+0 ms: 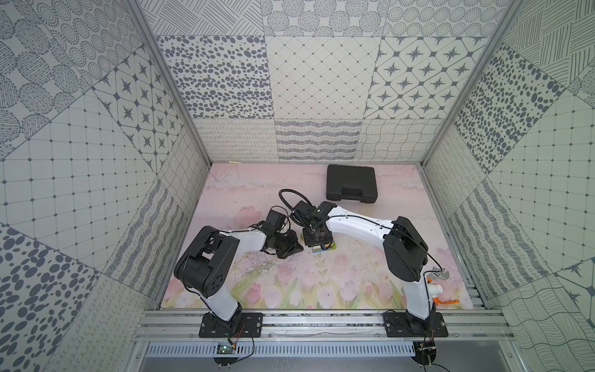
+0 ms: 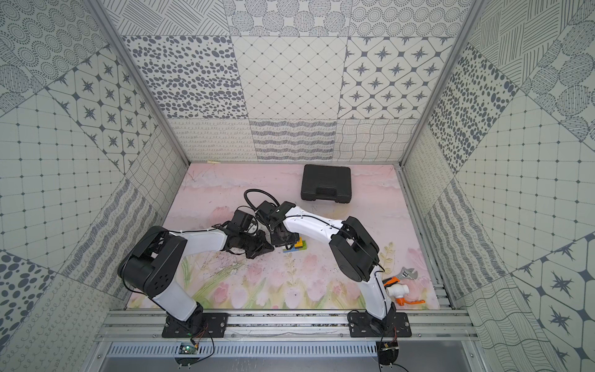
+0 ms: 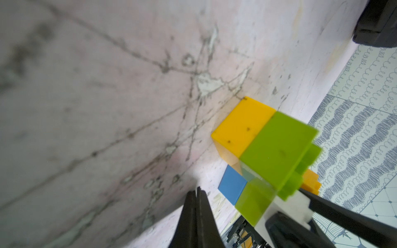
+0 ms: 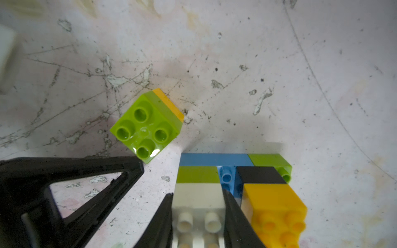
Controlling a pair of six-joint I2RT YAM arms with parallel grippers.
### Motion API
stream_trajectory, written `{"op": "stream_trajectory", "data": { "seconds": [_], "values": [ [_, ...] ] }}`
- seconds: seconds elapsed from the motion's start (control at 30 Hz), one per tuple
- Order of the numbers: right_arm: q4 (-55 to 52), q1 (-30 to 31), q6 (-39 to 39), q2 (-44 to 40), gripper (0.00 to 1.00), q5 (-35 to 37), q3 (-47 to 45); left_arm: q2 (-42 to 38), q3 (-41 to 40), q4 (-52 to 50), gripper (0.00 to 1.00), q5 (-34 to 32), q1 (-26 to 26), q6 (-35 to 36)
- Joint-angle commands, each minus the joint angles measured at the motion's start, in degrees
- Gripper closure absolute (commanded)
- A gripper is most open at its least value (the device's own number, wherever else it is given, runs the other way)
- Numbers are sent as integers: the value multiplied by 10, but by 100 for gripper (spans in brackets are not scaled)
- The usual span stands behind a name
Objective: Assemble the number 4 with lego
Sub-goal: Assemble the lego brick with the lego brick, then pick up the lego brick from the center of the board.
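Two black fingers of the right gripper point(image 4: 197, 193) are pressing against opposite flat sides of the white square studded plastic brick point(image 4: 198, 200), so these jaws are gripping it. That brick is forming one end of the number 4 point(image 4: 227, 178), a flat multicoloured figure of joined plastic bricks, with lime green, long blue, black and yellow pieces adjoining it. Just beside it, the left gripper point(image 3: 196, 191) is pointing its tips at the bricks with its jaws pinched together on nothing.

Near those tips, a loose lime green square brick point(image 4: 146, 126) is sitting stacked on a yellow brick point(image 4: 171, 105), close to the figure; whether they are touching it is unclear. Everything is lying near the middle of the pink flowered table mat point(image 1: 251, 193), and in a top view the figure point(image 2: 294, 246) is peeking out from under the right wrist.

These pieces are probably behaving as light, rigid and glossy, so pads are likely slipping on studs; flat opposite walls are offering the surest hold. Lifting the figure by one end is risking its stud joints popping, so gripping nearer the blue bar is looking safer.
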Motion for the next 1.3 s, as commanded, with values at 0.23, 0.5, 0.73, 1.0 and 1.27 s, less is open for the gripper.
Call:
{"op": "stream_trajectory", "data": {
  "seconds": [0.23, 0.5, 0.73, 1.0, 1.27],
  "values": [
    [-92, -7, -35, -28, 29, 41, 110, 28, 7, -125, 100, -85, -17, -5],
    [-92, 7, -37, 55, 17, 12, 215, -118, -19, -203, 100, -198, 3, -33],
    [-170, 14, -29, 201, 18, 53, 374, -214, -38, -288, 100, -197, 58, 8],
    [-91, 16, -91, 189, 18, 24, 296, -216, -78, -264, 100, -162, 73, 11],
    [-78, 16, -119, 176, 38, 7, 258, -176, -77, -236, 100, -144, 74, 10]
  ]
}}
